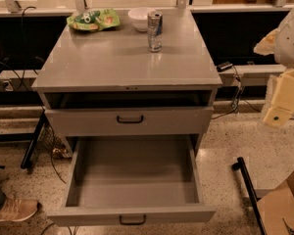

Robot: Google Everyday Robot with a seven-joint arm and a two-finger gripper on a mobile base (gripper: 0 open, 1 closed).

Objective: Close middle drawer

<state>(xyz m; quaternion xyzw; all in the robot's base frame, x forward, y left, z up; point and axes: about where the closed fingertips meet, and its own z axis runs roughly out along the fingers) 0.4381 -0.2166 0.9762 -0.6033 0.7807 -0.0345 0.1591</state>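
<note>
Location of middle drawer (pixel 137 177): pulled far out of the cabinet (pixel 54 82) toward the camera, directly below the upper drawer (pixel 83 122); it stands wide open.
Build: a wide grey box, deep, with a smooth grey floor and plain side walls. The flat grey front panel lies nearest the camera.
Handle (pixel 132 220): a small black bar, centred on the front panel, close to the lower edge of view.
Upper drawer: grey front with its own black bar handle. A dark gap shows between it and the cabinet top.
Cabinet top: flat and grey. Toward the back it carries a green snack bag (pixel 93 19), a white bowl (pixel 138 17) and a can (pixel 155 31).
Location of gripper (pixel 279 106): mine sits at the right edge of view, well apart from the cabinet, about level with the upper drawer.
Gripper state: it is apart.
Floor (pixel 225 141): speckled, with a shoe (pixel 12 210) at lower left and a cardboard box (pixel 279 209) at lower right.
</note>
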